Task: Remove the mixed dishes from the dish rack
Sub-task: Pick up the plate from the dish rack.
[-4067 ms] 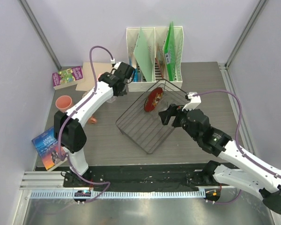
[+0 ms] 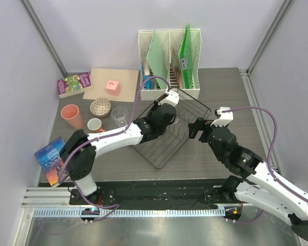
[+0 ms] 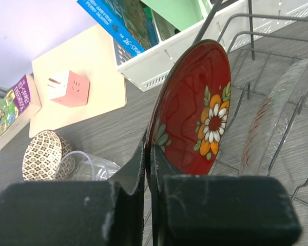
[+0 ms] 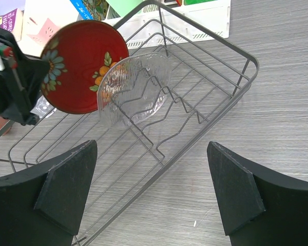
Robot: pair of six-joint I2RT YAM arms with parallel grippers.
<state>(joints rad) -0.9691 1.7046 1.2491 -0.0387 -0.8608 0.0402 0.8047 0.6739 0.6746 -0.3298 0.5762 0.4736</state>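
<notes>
**Dish rack** (image 2: 164, 148): black thin-wire rectangular basket with upright prongs, set cornerwise on the grey table (image 2: 226, 87). The right wrist view shows its raised rim and bent wire dividers (image 4: 185, 118).

**Red plate** (image 3: 192, 115): round, glossy, deep red. It carries a white daisy with a red centre, orange petals and green leaves; a second flower shows on the same face (image 4: 82, 66). It stands on edge, nearly upright, at the rack's far-left end. Whether its lower edge rests on the wires, I cannot tell.

**Clear glass plate** (image 4: 133, 89): see-through with a pebbled texture, leaning among the prongs inside the rack, just beside the red plate and partly overlapping it from the right wrist view.

**Left gripper** (image 3: 150, 164): jaws pressed together on the red plate's rim, pinching it at the lower left edge.

**Right gripper** (image 4: 154, 189): fingers (image 4: 66, 184) spread wide with nothing between them, hanging over the rack's near-right side.

**Larger salmon-pink cup** (image 2: 72, 115): upright on the table, well to the left of the rack.

**Smaller salmon-pink cup** (image 2: 94, 124): upright, left of the rack, between the larger cup and the glass.

**Clear drinking glass** (image 2: 119, 116): upright, near the rack's left corner, outside it.

**Patterned bowl** (image 2: 100, 106): left of the rack, just behind the glass.

**White file holder** (image 2: 169, 61): behind the rack's far corner.
</notes>
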